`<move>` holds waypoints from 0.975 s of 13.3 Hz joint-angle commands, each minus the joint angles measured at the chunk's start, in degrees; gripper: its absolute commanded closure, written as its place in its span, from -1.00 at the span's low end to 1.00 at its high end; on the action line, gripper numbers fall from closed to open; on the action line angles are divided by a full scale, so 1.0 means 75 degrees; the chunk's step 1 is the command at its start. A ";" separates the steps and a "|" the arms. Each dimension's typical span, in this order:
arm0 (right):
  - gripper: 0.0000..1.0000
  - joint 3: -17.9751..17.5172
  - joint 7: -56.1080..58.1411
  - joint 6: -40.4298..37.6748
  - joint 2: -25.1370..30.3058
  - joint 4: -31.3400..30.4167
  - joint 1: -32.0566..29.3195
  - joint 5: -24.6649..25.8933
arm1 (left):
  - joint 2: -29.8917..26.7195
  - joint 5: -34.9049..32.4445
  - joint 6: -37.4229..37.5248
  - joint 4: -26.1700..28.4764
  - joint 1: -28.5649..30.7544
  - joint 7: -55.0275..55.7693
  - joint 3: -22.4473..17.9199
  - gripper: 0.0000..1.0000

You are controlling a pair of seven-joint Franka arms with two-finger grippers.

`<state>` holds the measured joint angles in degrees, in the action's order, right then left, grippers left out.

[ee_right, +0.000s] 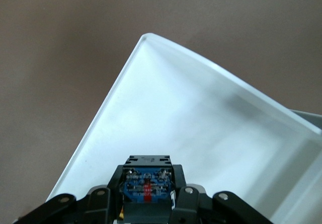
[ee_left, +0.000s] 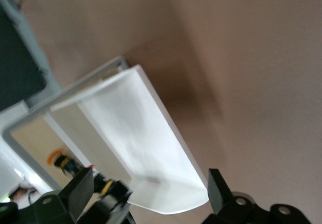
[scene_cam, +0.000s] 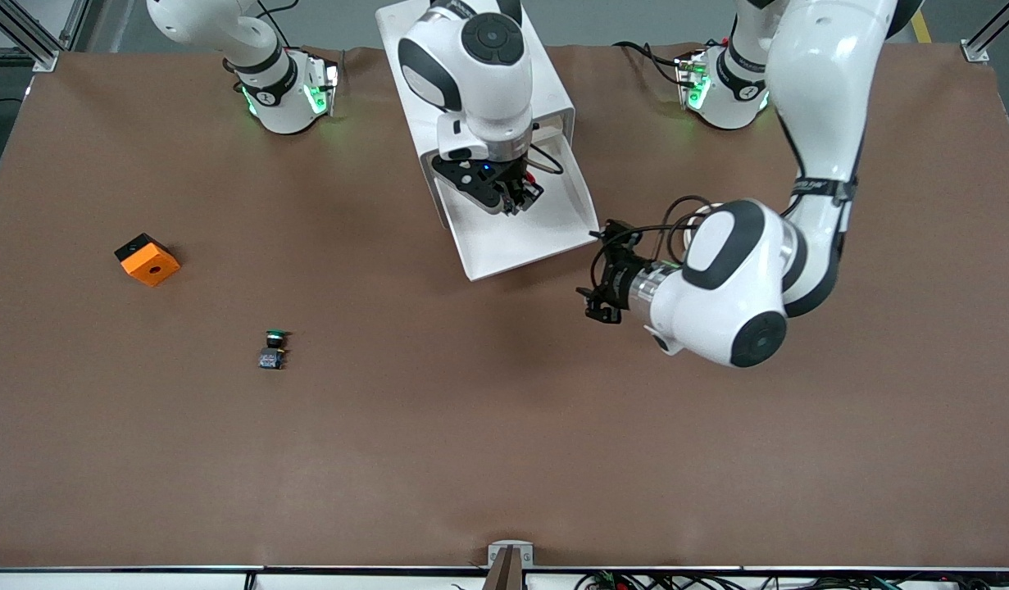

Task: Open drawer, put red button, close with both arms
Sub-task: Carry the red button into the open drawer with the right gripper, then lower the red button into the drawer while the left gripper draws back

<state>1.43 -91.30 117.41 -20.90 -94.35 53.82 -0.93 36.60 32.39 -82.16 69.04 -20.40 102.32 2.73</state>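
Observation:
The drawer [scene_cam: 516, 260] stands pulled out of the white cabinet [scene_cam: 553, 94] toward the front camera. My right gripper [scene_cam: 516, 197] hangs over the drawer's tray, shut on the red button [ee_right: 147, 186]. Only the button's black and blue body, with a strip of red in its middle, shows between the fingers; its cap is hidden. Under it lies the white floor of the drawer [ee_right: 166, 118]. My left gripper [scene_cam: 594, 277] is open, high beside the drawer's front corner at the left arm's end. In the left wrist view that corner of the drawer [ee_left: 171, 194] lies between the spread fingers [ee_left: 219, 191], and nothing is gripped.
An orange cube with a hole [scene_cam: 147, 260] lies toward the right arm's end of the table. A small switch with a green cap [scene_cam: 273, 348] lies nearer the front camera than the cube. The brown table [scene_cam: 504, 442] spreads wide in front of the drawer.

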 commanded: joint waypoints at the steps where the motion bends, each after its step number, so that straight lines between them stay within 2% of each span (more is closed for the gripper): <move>1: 1.00 0.0103 -0.0085 0.0258 -0.0177 0.0099 0.0066 0.0136 | -0.0356 -0.0961 0.0267 0.0135 0.0130 -0.1052 -0.0036 -1.00; 3: 1.00 0.0103 -0.0015 0.0423 -0.0377 0.0111 0.0055 0.0252 | -0.0579 -0.2623 0.0256 0.0135 -0.0033 -0.2188 0.0046 -1.00; 4: 1.00 0.0091 0.0020 0.0459 -0.0436 0.0111 0.0043 0.0427 | -0.0649 -0.3130 0.0232 0.0135 -0.0034 -0.2553 0.0046 -1.00; 7: 1.00 0.0091 0.0768 0.0273 -0.0518 0.0099 0.0054 0.0476 | -0.0883 -0.3369 -0.0316 0.0077 0.0258 -0.3164 -0.0001 -1.00; 12: 1.00 0.0091 0.0876 0.0084 -0.0530 0.0099 0.0101 0.0476 | -0.1868 -0.4002 -0.0354 0.0147 0.0737 -0.6254 -0.0189 -1.00; 13: 0.68 0.0091 0.0876 0.0096 -0.0530 0.0099 0.0101 0.0476 | -0.1997 -0.3990 -0.0354 0.0147 0.0983 -0.6886 -0.0165 -1.00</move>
<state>1.81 -84.86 118.80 -24.66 -94.28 54.01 1.42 24.96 3.42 -84.55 68.49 -15.55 58.80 1.37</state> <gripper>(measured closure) 0.586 0.000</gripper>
